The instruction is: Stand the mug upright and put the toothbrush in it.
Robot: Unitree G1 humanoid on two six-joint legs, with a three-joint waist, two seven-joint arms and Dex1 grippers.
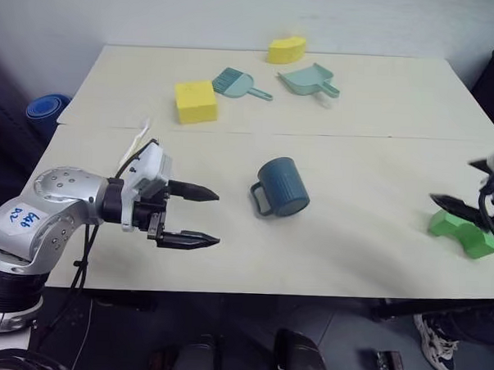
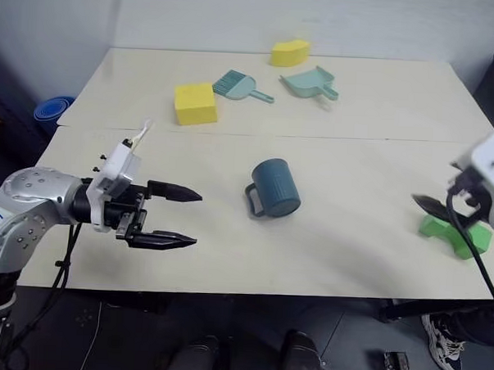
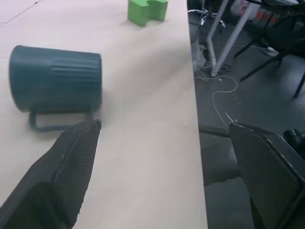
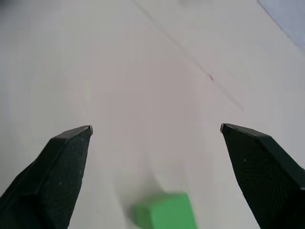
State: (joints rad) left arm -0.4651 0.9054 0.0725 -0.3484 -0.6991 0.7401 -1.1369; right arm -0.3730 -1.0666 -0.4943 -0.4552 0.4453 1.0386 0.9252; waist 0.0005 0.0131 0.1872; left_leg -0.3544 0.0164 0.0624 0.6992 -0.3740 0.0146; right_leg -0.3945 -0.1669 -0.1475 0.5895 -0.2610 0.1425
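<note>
Mug on its side mid-desk, both my end effectors spread and empty.
Desk (image 1: 350, 263): pale wood, seam running across it. My left end effector (image 1: 190, 218) hovers over the near-left part, fingers wide apart, pointing toward the mug, nothing between them. My right end effector (image 4: 155, 131) is at the right edge, fingers spread wide, above the green block (image 1: 465, 230) and not gripping it. Mug (image 1: 283, 186): dark blue-grey, ribbed, lying on its side at desk centre, loop handle toward the left, well apart from both end effectors. Yellow block (image 1: 195, 102) far-left, teal dustpan (image 1: 310, 80) and teal hand brush (image 1: 237, 84) along the far side, smaller yellow piece (image 1: 286, 49) at the far edge. Toothbrush (image 2: 139, 136): thin, pale, flat on the desk at the left, just behind my left wrist.
</note>
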